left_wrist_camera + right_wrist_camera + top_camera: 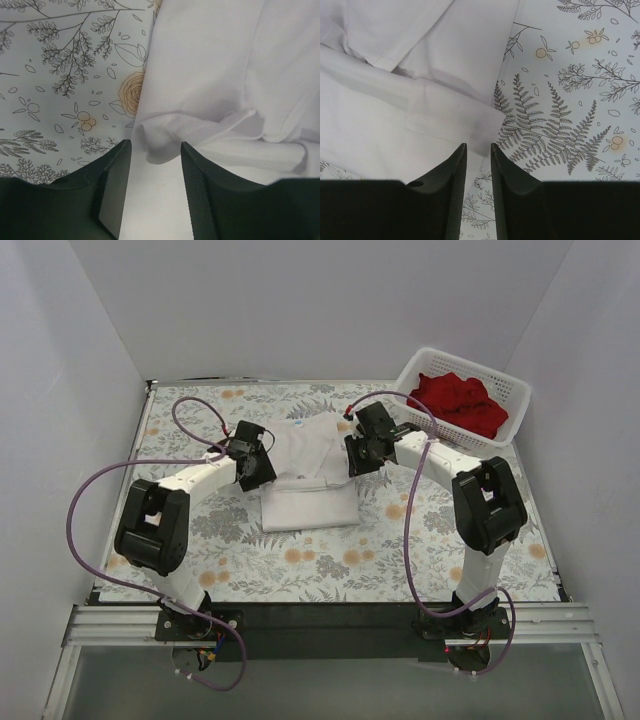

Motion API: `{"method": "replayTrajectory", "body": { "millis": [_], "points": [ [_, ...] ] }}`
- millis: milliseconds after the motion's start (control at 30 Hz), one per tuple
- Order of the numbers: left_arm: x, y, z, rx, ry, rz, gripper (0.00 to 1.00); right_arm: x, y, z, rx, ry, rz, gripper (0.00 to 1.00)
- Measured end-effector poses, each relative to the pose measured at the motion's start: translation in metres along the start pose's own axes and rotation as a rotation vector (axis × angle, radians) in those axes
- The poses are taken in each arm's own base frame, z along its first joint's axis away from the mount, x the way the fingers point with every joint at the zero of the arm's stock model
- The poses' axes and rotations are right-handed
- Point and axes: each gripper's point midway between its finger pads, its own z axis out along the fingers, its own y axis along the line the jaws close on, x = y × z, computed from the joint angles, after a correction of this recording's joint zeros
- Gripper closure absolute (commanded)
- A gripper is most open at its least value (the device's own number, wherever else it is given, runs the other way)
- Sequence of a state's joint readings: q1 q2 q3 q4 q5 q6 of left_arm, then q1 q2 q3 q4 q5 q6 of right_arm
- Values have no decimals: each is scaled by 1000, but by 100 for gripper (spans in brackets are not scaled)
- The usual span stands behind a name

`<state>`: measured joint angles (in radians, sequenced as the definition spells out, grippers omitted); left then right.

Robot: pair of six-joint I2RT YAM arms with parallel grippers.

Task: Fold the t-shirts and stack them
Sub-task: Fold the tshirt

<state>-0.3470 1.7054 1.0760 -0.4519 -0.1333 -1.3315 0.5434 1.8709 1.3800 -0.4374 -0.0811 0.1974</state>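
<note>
Top external view: white t-shirt at the middle of the frame, lying flat on the counter between the two arms.

Likely trouble from here:
- Closing on the top layer alone, or on the loose pucker alone, with the layers then sliding apart and the fold opening crooked.
- Uneven hold between the two sides, dragging one edge ahead and skewing the shape.
- Catching the flowered counter cover together with the shirt, given tips so low over it on the right side.
- Thin slack cloth slipping free during a lift, with little bulk to hold.

Partly folded by the look of it: lower portion doubled into a neat rectangle, upper portion with the collar spread toward the top of the frame. Soft, thin, smooth across the broad panels, rumpled into a small bunched flap at the left edge.

Left jaws spread, straddling that bunched flap at the lower middle of the left wrist view, with no firm contact visible. Right jaws only slightly parted, tips at the shirt's right corner at the lower middle of the right wrist view, and no clear pinch on the cloth.

Red t-shirts heaped in a crumpled mound inside the basket at upper right, well apart from the white one, not yet folded.
</note>
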Motion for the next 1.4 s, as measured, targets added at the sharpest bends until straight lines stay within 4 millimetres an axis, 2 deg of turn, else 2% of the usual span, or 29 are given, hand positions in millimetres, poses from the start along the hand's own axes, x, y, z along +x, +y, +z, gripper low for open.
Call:
{"method": "replayTrajectory", "body": {
  "millis": [133,233,267,367,400,467,567,633,767,1000,1067,1267,1400],
  "points": [
    [-14,-7,-26,40,-62,-16,50,-6,0,-11,16,-33,-9,66],
    [-20,-13,-59,94,-140,-39,51,-12,5,-28,18,-85,-24,74],
    [-16,-16,-69,114,-157,-40,52,-14,8,-34,14,-107,-30,81],
    [5,-29,-86,169,-172,-22,62,-12,23,-42,-24,-144,-46,88],
    [16,-32,-86,178,-159,-8,66,-9,28,-40,-39,-147,-54,89],
    [40,-35,-78,177,-115,18,69,2,37,-31,-62,-126,-66,91],
    [73,-21,-55,113,-37,41,70,20,48,-11,-88,-76,-78,92],
    [87,-11,-42,70,2,49,70,29,54,1,-104,-50,-83,92],
    [102,-1,-32,31,36,56,71,39,54,18,-107,-17,-80,92],
    [103,0,-30,37,31,47,70,42,49,42,-91,1,-76,87],
    [104,1,-31,38,30,43,70,36,49,47,-88,-4,-79,85],
    [107,5,-33,44,26,35,70,-5,42,60,-40,-78,-96,78],
    [109,7,-35,50,28,29,70,-48,30,59,-11,-159,-84,73]
  ]
}}
